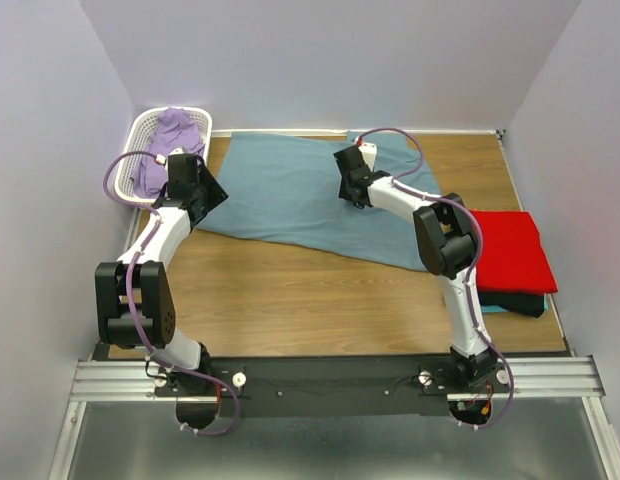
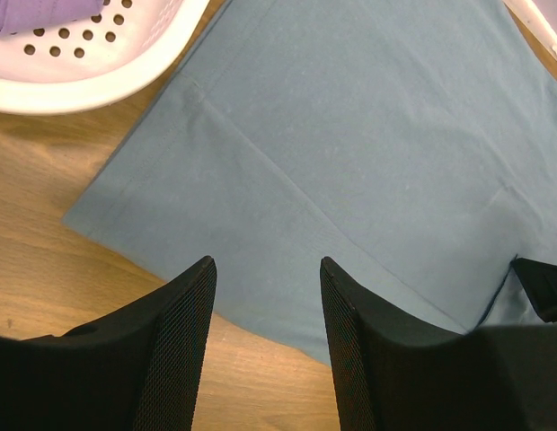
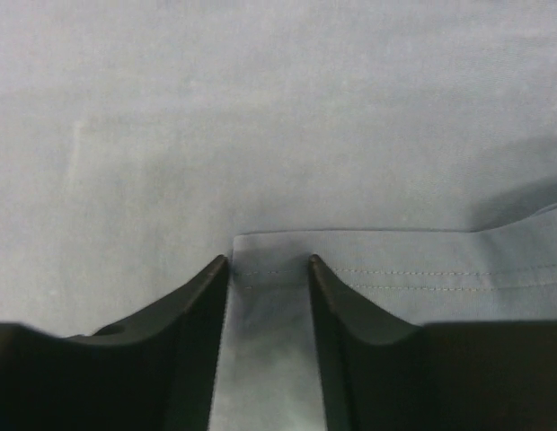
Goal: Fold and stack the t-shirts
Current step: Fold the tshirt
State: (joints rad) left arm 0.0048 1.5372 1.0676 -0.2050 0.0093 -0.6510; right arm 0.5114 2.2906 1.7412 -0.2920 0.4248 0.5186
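The dusty blue-grey t-shirt (image 1: pixel 290 195) lies spread flat at the back middle of the table. My left gripper (image 1: pixel 210 195) is open and empty, hovering over the shirt's left edge; in the left wrist view the gripper (image 2: pixel 268 265) straddles the boundary between shirt (image 2: pixel 350 135) and wood. My right gripper (image 1: pixel 350 190) is low over the shirt's right part. In the right wrist view it (image 3: pixel 268 262) is open, with the corner of a stitched hem flap (image 3: pixel 395 265) between its fingers. A folded red t-shirt (image 1: pixel 510 250) lies at the right on a black one, with a turquoise one (image 1: pixel 493 309) beneath.
A white lattice basket (image 1: pixel 145 125) holding purple cloth (image 1: pixel 172 135) stands at the back left, close to the left gripper; its rim (image 2: pixel 99 85) shows in the left wrist view. Walls close in the table on the left, back and right.
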